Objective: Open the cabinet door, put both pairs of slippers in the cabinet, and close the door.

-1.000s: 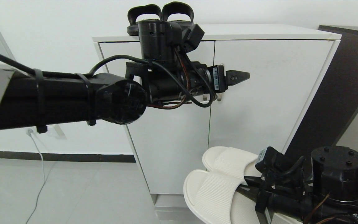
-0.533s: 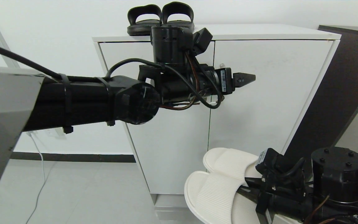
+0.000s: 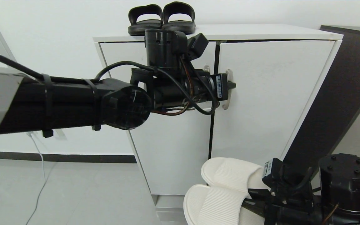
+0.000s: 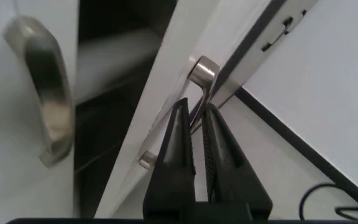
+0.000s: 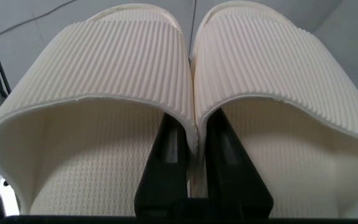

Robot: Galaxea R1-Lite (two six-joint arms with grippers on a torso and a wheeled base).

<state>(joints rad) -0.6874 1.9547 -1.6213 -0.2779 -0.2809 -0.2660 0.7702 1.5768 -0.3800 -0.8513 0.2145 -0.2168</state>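
slippers: white pair (image 5: 129, 68) low before the cabinet (image 3: 261, 31), right gripper (image 5: 194, 134) pinching their inner walls; soft, light, likely to sag. left gripper (image 4: 196, 106) nipped on the door handle (image 4: 202, 71) (thin, stiff, probably slick); door (image 3: 270, 93) ajar. black pair (image 3: 162, 18) on top.

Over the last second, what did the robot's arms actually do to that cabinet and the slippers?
The left tool shifted back from in front of the right door and closed on its handle; that door now stands slightly ajar, with a dark gap beside it. The right tool kept hold of the white slippers, a touch lower. The black slippers stayed on the cabinet top.
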